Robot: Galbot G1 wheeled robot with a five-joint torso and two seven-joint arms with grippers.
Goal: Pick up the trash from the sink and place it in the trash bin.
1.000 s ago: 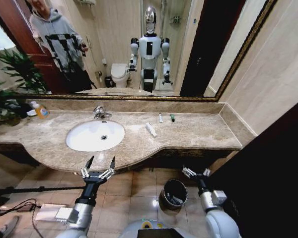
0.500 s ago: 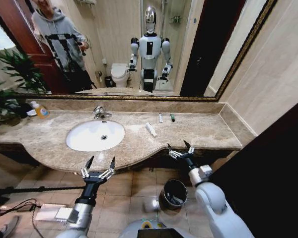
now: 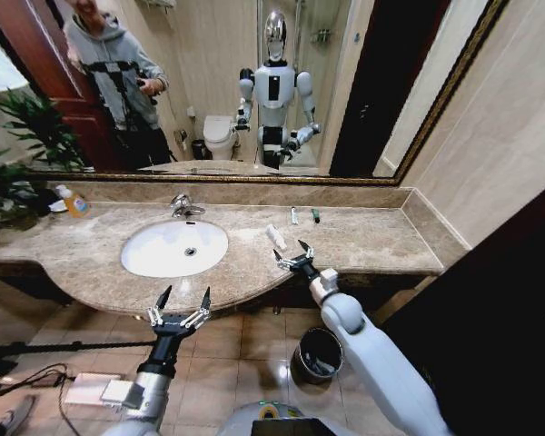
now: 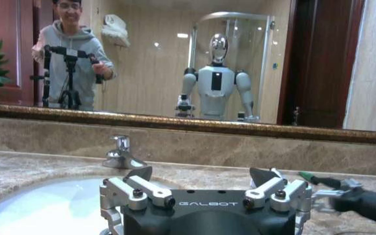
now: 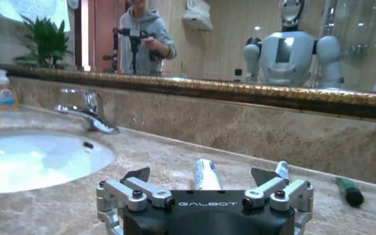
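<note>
Three pieces of trash lie on the marble counter right of the sink (image 3: pixel 174 247): a white tube (image 3: pixel 276 237) with blue marks, a small white tube (image 3: pixel 293 216) and a dark green item (image 3: pixel 315 216). My right gripper (image 3: pixel 291 257) hovers open over the counter's front part, just short of the white tube. In the right wrist view the white tube (image 5: pixel 206 174) lies between the open fingers and beyond them, with the small white tube (image 5: pixel 281 169) and the green item (image 5: pixel 349 191) farther off. My left gripper (image 3: pixel 181 304) hangs open below the counter edge, in front of the basin. The trash bin (image 3: pixel 318 354) stands on the floor under my right arm.
A chrome faucet (image 3: pixel 184 207) stands behind the basin. An orange-liquid bottle (image 3: pixel 73 202) and a plant (image 3: pixel 18 154) sit at the counter's far left. A mirror runs along the wall behind. Cables and a box (image 3: pixel 86 389) lie on the floor at left.
My right arm has risen from beside the trash bin to over the counter and moved left toward the white tube. The left arm has stayed still.
</note>
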